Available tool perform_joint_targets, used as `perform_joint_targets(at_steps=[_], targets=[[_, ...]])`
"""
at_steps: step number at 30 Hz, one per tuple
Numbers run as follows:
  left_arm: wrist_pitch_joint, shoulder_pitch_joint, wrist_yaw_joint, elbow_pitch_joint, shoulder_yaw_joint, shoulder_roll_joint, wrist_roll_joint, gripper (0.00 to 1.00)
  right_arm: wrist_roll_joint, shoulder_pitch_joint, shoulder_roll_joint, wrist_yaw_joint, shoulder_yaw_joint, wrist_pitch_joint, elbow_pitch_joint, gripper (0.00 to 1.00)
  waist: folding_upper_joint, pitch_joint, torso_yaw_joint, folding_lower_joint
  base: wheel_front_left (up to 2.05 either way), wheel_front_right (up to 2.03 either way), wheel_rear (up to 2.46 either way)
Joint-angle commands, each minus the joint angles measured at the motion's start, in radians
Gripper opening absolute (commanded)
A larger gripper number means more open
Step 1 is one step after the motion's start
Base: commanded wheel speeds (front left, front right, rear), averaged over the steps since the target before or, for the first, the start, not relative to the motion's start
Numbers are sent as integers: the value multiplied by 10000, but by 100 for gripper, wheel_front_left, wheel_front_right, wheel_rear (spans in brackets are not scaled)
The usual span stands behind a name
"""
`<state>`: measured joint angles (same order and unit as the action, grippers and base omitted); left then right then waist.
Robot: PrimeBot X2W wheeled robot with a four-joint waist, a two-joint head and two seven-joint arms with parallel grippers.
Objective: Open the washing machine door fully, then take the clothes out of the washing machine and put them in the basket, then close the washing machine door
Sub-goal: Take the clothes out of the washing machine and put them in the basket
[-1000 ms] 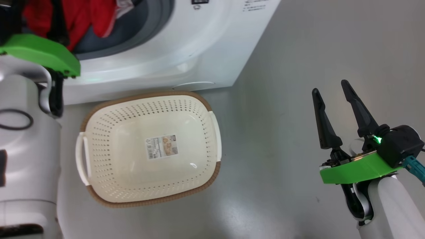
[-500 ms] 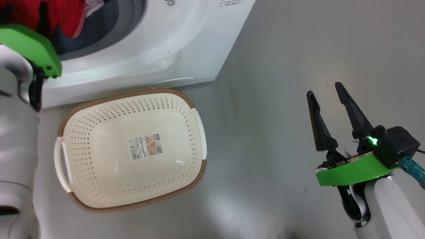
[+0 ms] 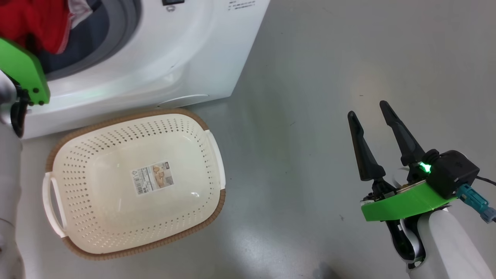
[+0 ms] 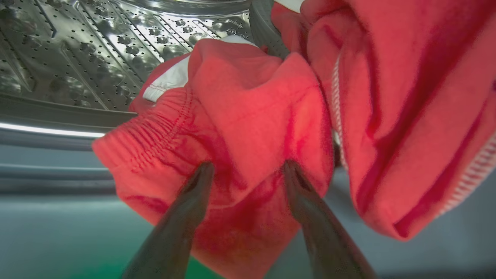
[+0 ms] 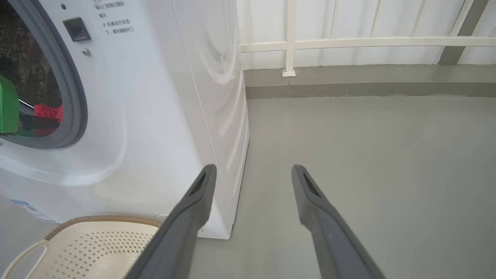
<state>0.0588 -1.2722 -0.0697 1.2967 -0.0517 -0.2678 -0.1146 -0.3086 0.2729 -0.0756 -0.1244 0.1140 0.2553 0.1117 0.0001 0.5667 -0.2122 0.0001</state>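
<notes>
The white washing machine stands at the upper left with its mouth open, and its door is out of view. Red clothes with white trim hang over the grey gasket. In the left wrist view my left gripper is open inside the mouth, both fingertips against a bunched red garment in front of the steel drum. The cream basket sits on the floor before the machine, holding just a paper label. My right gripper hovers open over the floor to the right, nothing between its fingers.
Grey floor stretches right of the machine and basket. In the right wrist view a white railing and a low kerb run along the far side. My left arm's green wrist plate is at the head view's left edge.
The head camera has turned, so machine, basket and left wrist now sit further left in its view. Both grippers stay open; the right one holds about the same place.
</notes>
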Motion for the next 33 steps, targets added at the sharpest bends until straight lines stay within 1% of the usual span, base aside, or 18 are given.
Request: perform_joint_targets(at_steps=[1,2,5,10,13,19,22,26,29,33], targets=[[85,-61,43,-141,65,-514,38,4,-117,-103,13,-63,243,65,-193,100,-1,29,-59,-1,0,0,0],[36,-71,65,-139,29,-534,55,0,-118,-101,19,-63,243,65,-192,100,-1,40,-68,-1,0,0,0],[-209,-117,155,-144,-9,-530,32,0,-130,-80,31,-63,230,65,-178,100,-1,64,-71,-1,0,0,0],[-875,-137,454,-193,114,-490,-168,0,-150,-18,48,-63,208,65,-172,100,-1,93,-2,-1,0,0,0],[-1392,-85,489,-239,258,-407,-383,0,-173,6,46,-63,213,65,-173,100,-1,87,86,-1,0,0,0],[-2492,69,339,-363,607,-170,-904,0,-192,55,-9,-63,182,65,-145,100,-1,28,295,-1,0,0,0],[-2766,158,222,-435,752,-74,-1116,0,-179,63,-22,-63,159,65,-135,100,-1,-27,388,-1,0,0,0],[-3096,408,-108,-771,1059,81,-1561,0,-161,27,-46,-63,130,65,-117,100,-1,-169,563,-1,0,0,0],[-3188,717,-239,-1320,1260,150,-1794,0,-163,12,-48,-63,91,65,-146,100,-1,-308,674,-1,0,0,0],[-3200,1479,-309,-3025,1600,237,-1896,0,-142,-22,-31,-63,42,65,-162,100,-1,-499,804,-1,0,0,0]])
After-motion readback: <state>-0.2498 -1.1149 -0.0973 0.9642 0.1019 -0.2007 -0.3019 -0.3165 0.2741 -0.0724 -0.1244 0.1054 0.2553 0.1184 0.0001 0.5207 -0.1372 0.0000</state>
